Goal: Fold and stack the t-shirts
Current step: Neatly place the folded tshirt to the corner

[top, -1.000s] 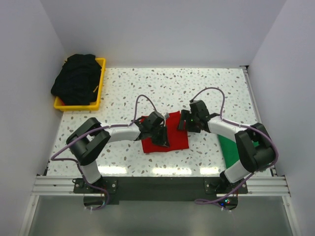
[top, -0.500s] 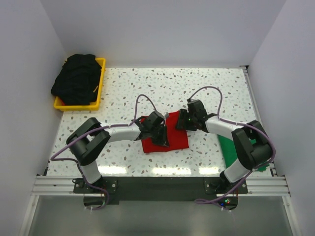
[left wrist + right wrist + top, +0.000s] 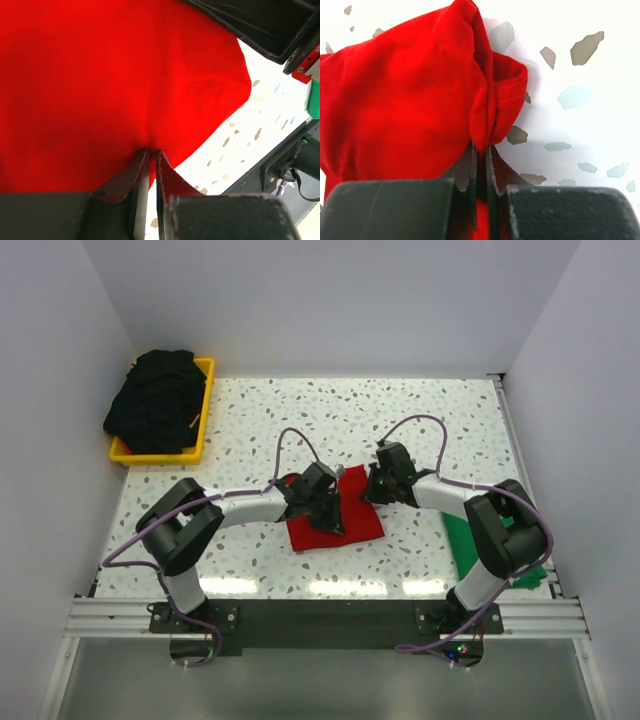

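R gripper (image 3: 481, 149) shifted left, clamped on red t-shirt (image 3: 365, 520); L gripper (image 3: 151, 152) pinches it too, both low.

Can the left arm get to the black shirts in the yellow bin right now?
Probably not yet: the left gripper is shut on the red shirt. Nothing stands between it and the black shirts in the yellow bin, though.
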You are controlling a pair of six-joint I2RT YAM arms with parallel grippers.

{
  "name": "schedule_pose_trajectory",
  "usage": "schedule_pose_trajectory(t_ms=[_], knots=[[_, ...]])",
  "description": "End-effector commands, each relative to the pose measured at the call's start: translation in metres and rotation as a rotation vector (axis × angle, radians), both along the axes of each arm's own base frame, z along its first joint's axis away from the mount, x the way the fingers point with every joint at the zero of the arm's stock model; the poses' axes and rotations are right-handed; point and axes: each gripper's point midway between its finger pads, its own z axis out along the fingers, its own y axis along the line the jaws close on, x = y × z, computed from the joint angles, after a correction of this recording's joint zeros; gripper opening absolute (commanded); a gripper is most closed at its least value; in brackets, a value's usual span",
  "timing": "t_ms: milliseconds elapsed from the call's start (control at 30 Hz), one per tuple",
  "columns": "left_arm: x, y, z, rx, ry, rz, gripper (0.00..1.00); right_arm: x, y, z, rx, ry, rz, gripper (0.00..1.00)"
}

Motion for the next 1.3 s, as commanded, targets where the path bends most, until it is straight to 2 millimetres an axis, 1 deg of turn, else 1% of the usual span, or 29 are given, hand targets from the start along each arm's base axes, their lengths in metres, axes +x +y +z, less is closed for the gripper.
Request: schedule_pose_trajectory(t_ms=[0,100,133,167,233,300,333,400,433,467,500,533,567,633,667,700,733,767,800,833,867,900,933,1000,1033,1133,1167,1200,1267], knots=[[0.009,-0.003,0.018,-0.018,-0.049,-0.01,0.15,-0.032,-0.036,-0.035,-0.186,0.132,-0.038,0.0],[0.011,-0.001,0.029,-0.036,-0.059,-0.009,0.15,-0.032,-0.044,-0.024,-0.216,0.128,-0.07,0.0],[0.015,0.002,0.039,-0.052,-0.069,0.001,0.15,-0.029,-0.045,-0.019,-0.217,0.123,-0.085,0.0],[0.016,0.005,0.041,-0.051,-0.072,0.001,0.15,-0.03,-0.052,-0.015,-0.249,0.122,-0.104,0.0],[0.022,0.012,0.054,-0.076,-0.087,0.02,0.16,-0.026,-0.057,-0.009,-0.265,0.11,-0.141,0.0],[0.025,0.016,0.063,-0.09,-0.097,0.028,0.16,-0.026,-0.063,-0.006,-0.29,0.121,-0.177,0.0],[0.027,0.021,0.064,-0.086,-0.1,0.038,0.16,-0.02,-0.063,-0.001,-0.299,0.114,-0.189,0.0],[0.028,0.024,0.074,-0.109,-0.104,0.043,0.16,-0.022,-0.072,0.0,-0.328,0.151,-0.228,0.0],[0.028,0.025,0.075,-0.114,-0.106,0.042,0.16,-0.013,-0.072,0.005,-0.331,0.154,-0.24,0.0],[0.029,0.026,0.078,-0.119,-0.107,0.049,0.16,-0.014,-0.079,0.008,-0.371,0.169,-0.255,0.0],[0.03,0.026,0.082,-0.129,-0.115,0.05,0.16,-0.009,-0.082,0.009,-0.383,0.164,-0.284,0.0],[0.03,0.026,0.083,-0.131,-0.117,0.05,0.16,0.0,-0.083,0.01,-0.385,0.169,-0.298,0.0],[0.03,0.026,0.083,-0.13,-0.113,0.051,0.16,-0.001,-0.088,0.009,-0.407,0.204,-0.307,0.0],[0.029,0.026,0.085,-0.139,-0.109,0.042,0.16,0.019,-0.095,0.018,-0.417,0.178,-0.347,0.0],[0.028,0.025,0.089,-0.15,-0.111,0.04,0.16,0.019,-0.103,0.012,-0.451,0.219,-0.359,0.0],[0.028,0.025,0.09,-0.156,-0.112,0.039,0.16,0.026,-0.112,0.013,-0.449,0.23,-0.389,0.0],[0.03,0.024,0.094,-0.162,-0.122,0.042,0.16,0.039,-0.113,0.017,-0.436,0.215,-0.403,0.0],[0.03,0.025,0.094,-0.157,-0.123,0.042,0.16,0.041,-0.122,0.011,-0.457,0.241,-0.422,0.0],[0.031,0.026,0.093,-0.153,-0.121,0.041,0.16,0.049,-0.133,0.011,-0.456,0.249,-0.455,0.0],[0.032,0.027,0.093,-0.148,-0.12,0.043,0.16,0.06,-0.137,0.015,-0.454,0.233,-0.474,0.0],[0.032,0.028,0.093,-0.149,-0.115,0.044,0.16,0.064,-0.146,0.015,-0.469,0.235,-0.502,0.0],[0.033,0.028,0.094,-0.154,-0.122,0.043,0.16,0.065,-0.158,0.003,-0.478,0.285,-0.524,0.0],[0.033,0.028,0.094,-0.155,-0.122,0.045,0.16,0.079,-0.161,0.008,-0.462,0.271,-0.54,0.0],[0.033,0.029,0.091,-0.152,-0.11,0.045,0.16,0.082,-0.183,-0.002,-0.51,0.304,-0.606,0.0],[0.033,0.027,0.091,-0.16,-0.109,0.039,0.16,0.091,-0.196,-0.001,-0.488,0.309,-0.67,0.0],[0.034,0.026,0.086,-0.152,-0.103,0.034,0.15,0.096,-0.223,-0.014,-0.426,0.373,-0.79,0.0],[0.033,0.027,0.084,-0.148,-0.095,0.034,0.15,0.095,-0.228,-0.017,-0.402,0.392,-0.821,0.0],[0.034,0.026,0.083,-0.151,-0.094,0.029,0.15,0.091,-0.242,-0.022,-0.374,0.413,-0.895,0.0],[0.034,0.027,0.081,-0.144,-0.097,0.03,0.15,0.085,-0.251,-0.023,-0.346,0.432,-0.959,0.0]])
